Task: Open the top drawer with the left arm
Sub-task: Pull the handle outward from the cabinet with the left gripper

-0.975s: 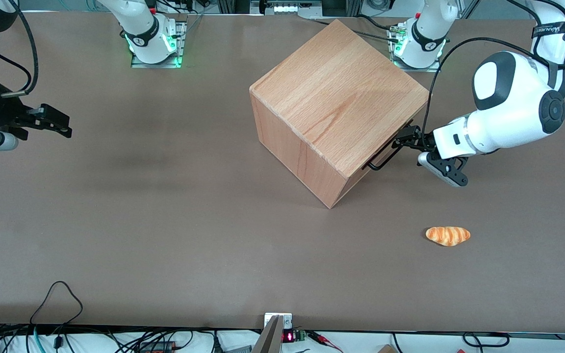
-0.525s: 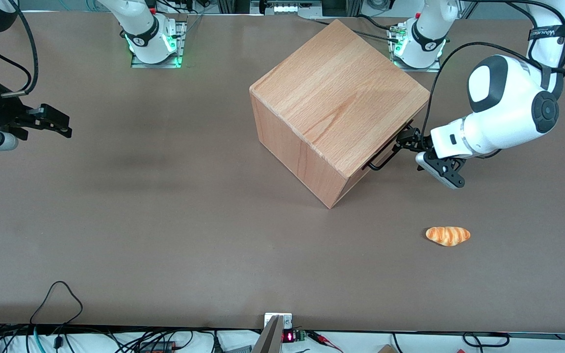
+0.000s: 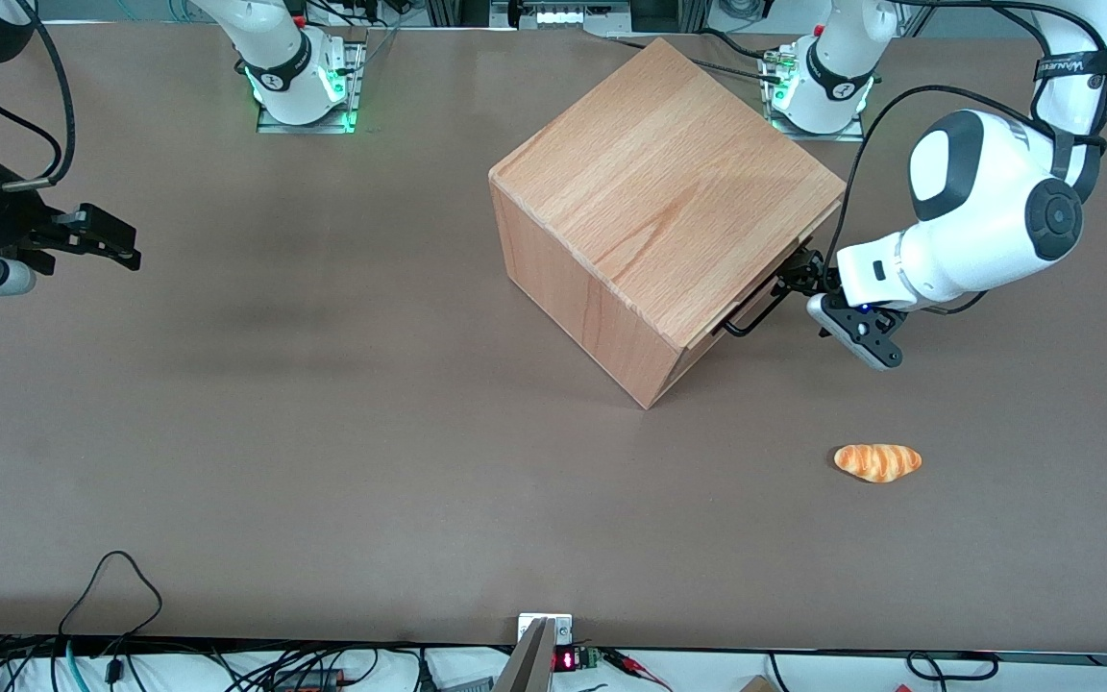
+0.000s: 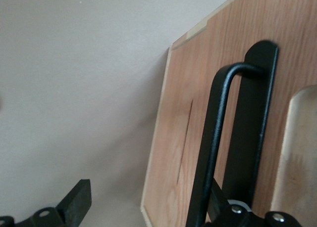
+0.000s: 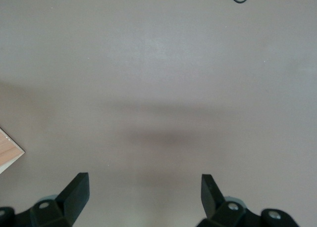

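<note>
A big beech cube (image 3: 654, 207) stands on the brown table (image 3: 323, 461), turned so that one corner points toward the front camera. Its top drawer (image 3: 773, 281) sits just under the solid wooden top, on the face turned toward the working arm's end of the table, and shows as a thin dark gap there; from the front it is hard to say how far it stands out from the face. A thin black wire bar handle (image 3: 750, 312) juts from the drawer front. The left arm (image 3: 981, 226), glossy white with dark grey joint caps, reaches in low from the working arm's end of the table, and its small black gripper (image 3: 799, 279) is right at the end of the handle that lies farther from the front camera. In the left wrist view the handle (image 4: 218, 138) runs close along the light-wood drawer front (image 4: 198, 88), with its bent end fixed to a black mounting plate (image 4: 252, 118). One finger (image 4: 77, 202) stands well apart from the bar over bare table, and the other lies against the base of the bar, so the jaws are spread wide and the bar is not clamped between them. A small croissant (image 3: 877, 461) lies on the table nearer the front camera than the gripper, well apart from the cube.
</note>
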`<state>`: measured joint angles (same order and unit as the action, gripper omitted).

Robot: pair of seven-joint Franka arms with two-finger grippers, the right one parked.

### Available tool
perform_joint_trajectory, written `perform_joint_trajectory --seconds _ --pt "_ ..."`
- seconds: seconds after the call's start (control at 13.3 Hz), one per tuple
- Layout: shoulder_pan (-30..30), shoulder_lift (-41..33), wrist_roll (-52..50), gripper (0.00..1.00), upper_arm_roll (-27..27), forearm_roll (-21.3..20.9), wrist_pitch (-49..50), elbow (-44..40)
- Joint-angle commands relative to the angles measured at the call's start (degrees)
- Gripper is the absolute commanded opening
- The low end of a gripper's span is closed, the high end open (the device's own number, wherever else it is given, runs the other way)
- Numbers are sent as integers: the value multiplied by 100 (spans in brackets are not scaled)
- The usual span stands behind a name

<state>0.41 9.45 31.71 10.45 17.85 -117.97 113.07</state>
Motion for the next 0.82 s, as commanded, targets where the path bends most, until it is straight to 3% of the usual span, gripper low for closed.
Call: perform_joint_trajectory --seconds 0.0,0.3,0.75 --pt "29 101 142 100 -17 -176 -209 39" --pt "-32 109 125 100 -78 -316 -367 22" --pt "-146 197 124 100 -658 -369 -1069 -31"
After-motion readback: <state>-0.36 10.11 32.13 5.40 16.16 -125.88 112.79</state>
